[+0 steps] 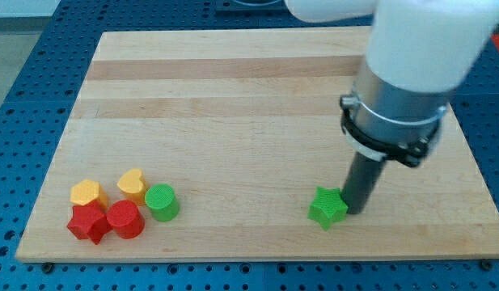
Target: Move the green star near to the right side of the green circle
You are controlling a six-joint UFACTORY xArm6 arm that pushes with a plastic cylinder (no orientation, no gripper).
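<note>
The green star (327, 208) lies on the wooden board (257, 97) near the view's bottom, right of the middle. My tip (354, 211) stands right against the star's right side, touching it or nearly so. The green circle (162, 202) lies far to the view's left of the star, at the bottom left, at the right end of a cluster of blocks. A wide stretch of bare board separates the star from the circle.
Beside the green circle to the left lie a red circle (125, 220), a red star (88, 223), a yellow hexagon (87, 194) and a yellow heart (132, 184). The arm's white and grey body (411, 81) hangs over the board's right side. A blue perforated table (31, 97) surrounds the board.
</note>
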